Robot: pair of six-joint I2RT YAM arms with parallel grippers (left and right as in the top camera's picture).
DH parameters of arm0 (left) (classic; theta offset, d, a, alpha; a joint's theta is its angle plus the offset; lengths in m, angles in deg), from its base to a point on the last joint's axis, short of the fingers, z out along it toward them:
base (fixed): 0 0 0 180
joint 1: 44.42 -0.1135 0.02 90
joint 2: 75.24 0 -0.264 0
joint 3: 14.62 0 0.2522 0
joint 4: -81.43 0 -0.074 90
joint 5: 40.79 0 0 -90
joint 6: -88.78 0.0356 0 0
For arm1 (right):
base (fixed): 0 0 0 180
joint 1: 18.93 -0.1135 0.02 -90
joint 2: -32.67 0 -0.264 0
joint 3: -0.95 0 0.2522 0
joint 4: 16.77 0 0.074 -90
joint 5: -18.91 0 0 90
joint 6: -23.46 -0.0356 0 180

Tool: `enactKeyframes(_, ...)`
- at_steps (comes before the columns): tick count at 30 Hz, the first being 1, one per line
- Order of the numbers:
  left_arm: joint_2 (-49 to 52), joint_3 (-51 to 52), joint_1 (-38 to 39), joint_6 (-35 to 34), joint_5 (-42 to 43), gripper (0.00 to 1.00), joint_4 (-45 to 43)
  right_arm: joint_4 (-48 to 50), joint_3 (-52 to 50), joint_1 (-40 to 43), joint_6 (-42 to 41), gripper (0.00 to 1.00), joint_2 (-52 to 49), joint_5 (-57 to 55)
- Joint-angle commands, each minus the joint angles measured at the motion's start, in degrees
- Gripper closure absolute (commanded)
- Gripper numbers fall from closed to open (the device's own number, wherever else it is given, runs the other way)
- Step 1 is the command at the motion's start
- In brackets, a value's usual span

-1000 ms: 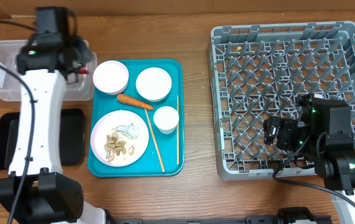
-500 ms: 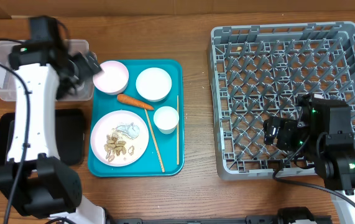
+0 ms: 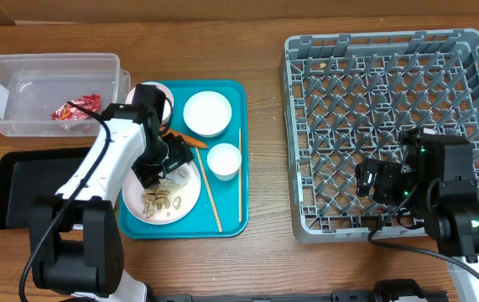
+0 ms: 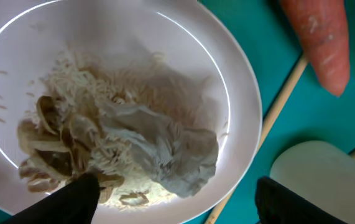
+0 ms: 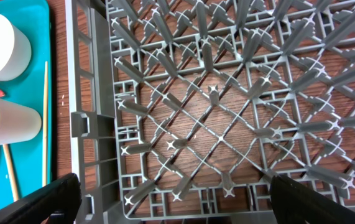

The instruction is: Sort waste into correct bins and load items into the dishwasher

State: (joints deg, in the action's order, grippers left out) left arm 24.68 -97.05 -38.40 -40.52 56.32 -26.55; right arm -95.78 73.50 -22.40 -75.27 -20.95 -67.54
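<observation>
A white plate (image 3: 187, 195) on the teal tray (image 3: 231, 220) holds rice, brown food scraps and a crumpled grey tissue (image 4: 158, 144). My left gripper (image 3: 160, 162) hovers just above that plate, open, one finger over the scraps (image 4: 71, 198) and the other past the rim (image 4: 292, 202), nothing between them. An orange carrot (image 3: 190, 140) lies beside it. Two chopsticks (image 3: 209, 198), two white bowls (image 3: 207, 113) and a white cup (image 3: 224, 161) share the tray. My right gripper (image 3: 382, 179) stands open and empty over the near part of the grey dish rack (image 3: 386, 92).
A clear plastic bin (image 3: 21, 88) at the back left holds a red wrapper (image 3: 76, 109). A black bin (image 3: 42, 186) lies in front of it, left of the tray. The left arm's body crosses the tray's left edge.
The left arm has swung from over the clear bin down to the plate, and its gripper has opened. A red wrapper now lies in the clear bin. The right arm has not moved.
</observation>
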Motion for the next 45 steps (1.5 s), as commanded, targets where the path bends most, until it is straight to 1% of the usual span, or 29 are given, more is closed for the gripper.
enactKeyframes(1, -0.6, 2.5, 0.0, -1.5, -0.2, 0.25, -2.2, 0.2, 1.4, -0.3, 0.1, 0.0, 0.2, -0.5)
enactKeyframes(4, -0.6, 4.7, 0.0, -2.1, -0.2, 0.25, -2.6, 0.2, 1.4, -0.3, 0.1, 0.0, 0.2, -0.5)
enactKeyframes(5, -0.6, 5.3, 0.0, -2.1, -0.2, 0.27, -3.2, 0.2, 1.4, -0.3, 0.1, 0.0, 0.2, -0.5)
enactKeyframes(9, -0.6, 6.6, 0.0, -2.1, -0.1, 0.44, -5.7, 0.2, 1.4, -0.3, 0.1, 0.0, 0.2, -0.5)
enactKeyframes(11, -0.6, 6.6, 0.0, -2.1, 0.5, 0.59, -6.9, 0.2, 1.4, -0.3, 0.1, 0.0, 0.2, -0.5)
enactKeyframes(12, -0.6, 6.6, 0.0, -2.1, 0.5, 0.61, -7.1, 0.2, 1.4, -0.3, 0.1, 0.0, 0.2, -0.5)
enactKeyframes(13, -0.6, 6.6, 0.0, -2.1, 0.5, 0.69, -7.6, 0.2, 1.4, -0.3, 0.1, 0.0, 0.2, -0.5)
enactKeyframes(14, -0.6, 6.5, 0.0, -2.1, 0.4, 0.74, -7.8, 0.2, 1.4, -0.3, 0.1, 0.0, 0.2, -0.5)
enactKeyframes(16, -0.6, 6.3, 0.0, -2.1, 0.4, 0.82, -7.7, 0.2, 1.4, -0.3, 0.1, 0.0, 0.2, -0.5)
enactKeyframes(18, -0.6, 5.8, -0.4, -2.0, 0.4, 0.85, -7.5, 0.2, 1.4, -0.3, 0.1, 0.0, 0.2, -0.5)
enactKeyframes(20, -0.6, 4.9, -0.7, -1.5, 0.5, 0.94, -7.2, 0.2, 1.4, -0.3, 0.1, 0.0, 0.2, -0.5)
enactKeyframes(21, -0.6, 4.3, -0.7, -1.2, 0.4, 0.96, -6.9, 0.2, 1.4, -0.3, 0.1, 0.0, 0.2, -0.5)
enactKeyframes(23, -0.7, 2.6, -0.8, -0.4, 0.4, 0.96, -5.7, 0.2, 1.4, -0.3, 0.2, 0.0, 0.2, -0.5)
enactKeyframes(24, -0.7, 0.4, -0.8, 1.2, 0.3, 0.96, -4.3, 0.2, 1.4, -0.3, 0.2, 0.0, 0.2, -0.5)
enactKeyframes(29, -0.7, -8.8, -0.9, 5.1, -0.5, 0.96, 1.9, 0.2, 1.4, -0.3, 0.2, 0.0, 0.2, -0.5)
enactKeyframes(31, -0.7, -13.1, -1.3, 5.4, -3.0, 0.96, 4.9, 0.2, 1.4, -0.3, 0.2, 0.0, 0.2, -0.5)
enactKeyframes(35, -0.7, -22.3, -5.2, 7.5, -7.8, 0.96, 6.2, 0.2, 1.4, -0.3, 0.2, 0.0, 0.2, -0.5)
enactKeyframes(36, -0.7, -25.4, -7.7, 7.9, -8.1, 0.96, 5.4, 0.2, 1.4, -0.3, 0.2, 0.0, 0.2, -0.5)
enactKeyframes(38, -0.7, -27.7, -11.5, 8.1, -8.8, 0.96, 1.3, 0.2, 1.4, -0.3, 0.2, 0.0, 0.2, -0.5)
enactKeyframes(39, -0.6, -27.8, -14.1, 8.6, -8.8, 0.96, -3.5, 0.2, 1.4, -0.3, 0.2, 0.0, 0.2, -0.5)
enactKeyframes(41, 0.1, -27.8, -16.4, 10.8, -8.9, 0.96, -8.2, 0.2, 1.4, -0.3, 0.2, 0.0, 0.2, -0.5)
enactKeyframes(43, 1.8, -27.8, -18.5, 11.2, -9.0, 0.96, -11.5, 0.2, 1.4, -0.3, 0.1, 0.0, 0.2, -0.5)
enactKeyframes(44, 2.9, -27.8, -19.3, 11.2, -9.2, 0.93, -12.4, 0.2, 1.4, -0.3, 0.2, 0.0, 0.2, -0.5)
enactKeyframes(45, 3.9, -27.8, -19.7, 11.2, -9.2, 0.85, -13.1, 0.2, 1.4, -0.3, 0.1, 0.0, 0.2, -0.5)
